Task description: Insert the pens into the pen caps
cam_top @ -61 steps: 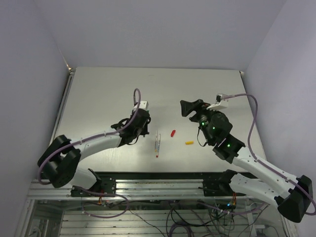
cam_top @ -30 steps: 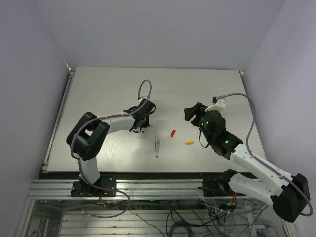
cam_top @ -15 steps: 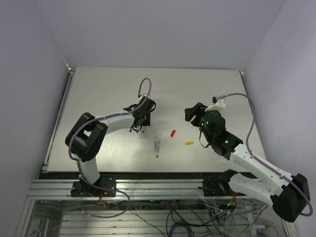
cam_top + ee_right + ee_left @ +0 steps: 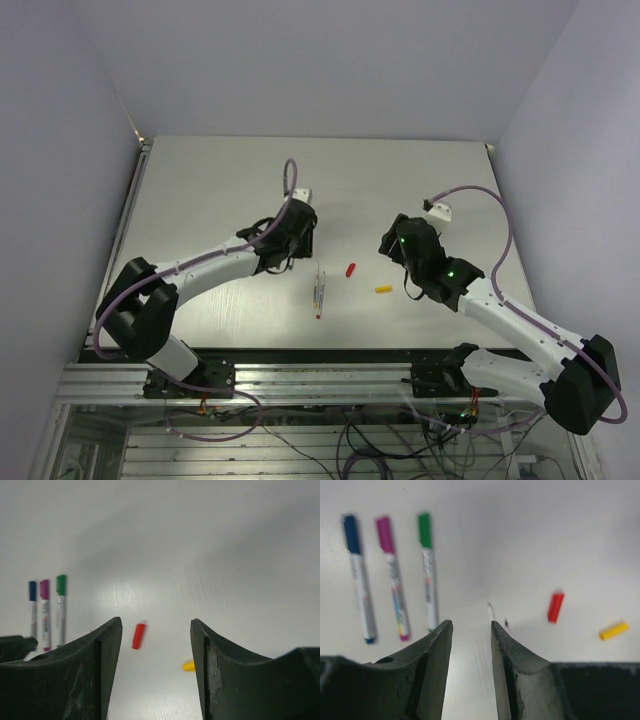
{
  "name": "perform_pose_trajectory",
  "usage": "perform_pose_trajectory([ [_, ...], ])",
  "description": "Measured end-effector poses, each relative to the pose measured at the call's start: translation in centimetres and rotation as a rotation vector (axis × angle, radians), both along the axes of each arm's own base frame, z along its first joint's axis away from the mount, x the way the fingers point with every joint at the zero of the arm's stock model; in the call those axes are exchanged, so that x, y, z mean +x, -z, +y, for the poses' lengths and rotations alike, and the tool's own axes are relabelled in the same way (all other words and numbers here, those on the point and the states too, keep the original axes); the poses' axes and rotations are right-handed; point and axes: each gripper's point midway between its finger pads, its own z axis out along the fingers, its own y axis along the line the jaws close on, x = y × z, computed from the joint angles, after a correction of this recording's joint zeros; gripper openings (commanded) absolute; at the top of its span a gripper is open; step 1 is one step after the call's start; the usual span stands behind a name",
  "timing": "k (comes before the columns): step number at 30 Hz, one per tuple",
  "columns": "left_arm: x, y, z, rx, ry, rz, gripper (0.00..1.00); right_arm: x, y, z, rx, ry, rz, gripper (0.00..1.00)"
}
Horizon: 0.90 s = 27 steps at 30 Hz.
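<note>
The left arm (image 4: 205,268) stretches low from the near left corner of the counter (image 4: 200,180) toward its middle, and the left pincer (image 4: 471,630) has its fingers a narrow gap apart. The right arm (image 4: 500,310) reaches in from the near right corner, with the right pincer (image 4: 156,630) spread wide and holding nothing.

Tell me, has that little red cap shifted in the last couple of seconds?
No. The red cap lies in the same spot on the table, between the pens and the yellow cap, as before.
</note>
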Motion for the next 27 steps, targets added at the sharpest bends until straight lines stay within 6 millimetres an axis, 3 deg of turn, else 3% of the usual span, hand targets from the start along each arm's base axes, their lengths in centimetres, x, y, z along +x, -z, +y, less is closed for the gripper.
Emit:
perform_pose_trajectory([
  [5,-5.1,2.7,-2.6,0.045,0.110,0.068,0.47,-1.3,2.0,-1.0,-0.014,0.028,0.071,0.54],
  [8,-6.9,4.1,-3.6,0.075,0.149,0.100,0.46,-2.3,3.3,-1.6,-0.014,0.038,0.106,0.54],
  [19,-7.7,7.7,-2.7,0.176,0.110,0.167,0.43,-3.3,4.4,-1.8,0.018,0.043,0.134,0.52],
  [27,-8.0,8.6,-2.6,0.193,0.108,0.186,0.43,-3.6,4.9,-1.7,0.029,0.039,0.150,0.52],
])
